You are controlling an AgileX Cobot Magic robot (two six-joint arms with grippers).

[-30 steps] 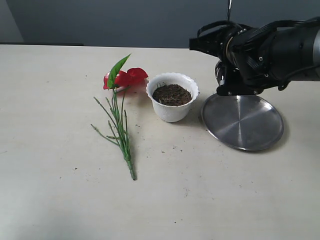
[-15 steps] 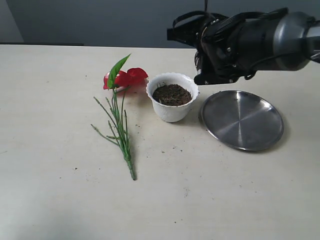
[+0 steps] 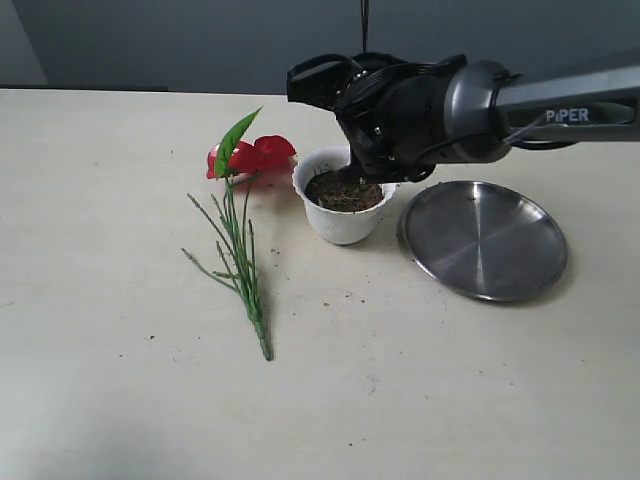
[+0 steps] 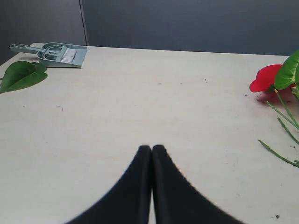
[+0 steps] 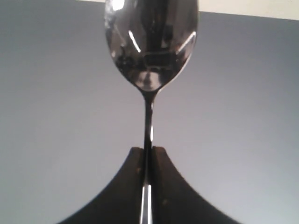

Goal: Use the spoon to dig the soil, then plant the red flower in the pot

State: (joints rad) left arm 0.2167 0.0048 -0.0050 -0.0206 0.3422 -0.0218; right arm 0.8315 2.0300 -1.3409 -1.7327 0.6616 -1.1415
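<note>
Both arms' jaws are shut, the right jaws pinching the spoon (image 5: 150, 46) upright, bowl aimed down at the soil (image 3: 340, 192) in the pot (image 3: 340, 228).

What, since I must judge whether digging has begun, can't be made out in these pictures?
- The spoon tip: in the right wrist view, the bowl's far end is cut off by the picture's edge.
- Whether it touches the soil: in the exterior view, the right arm covers the back of the pot.
- The red flower: in the left wrist view, its stems and leaf run off the picture's edge.
</note>
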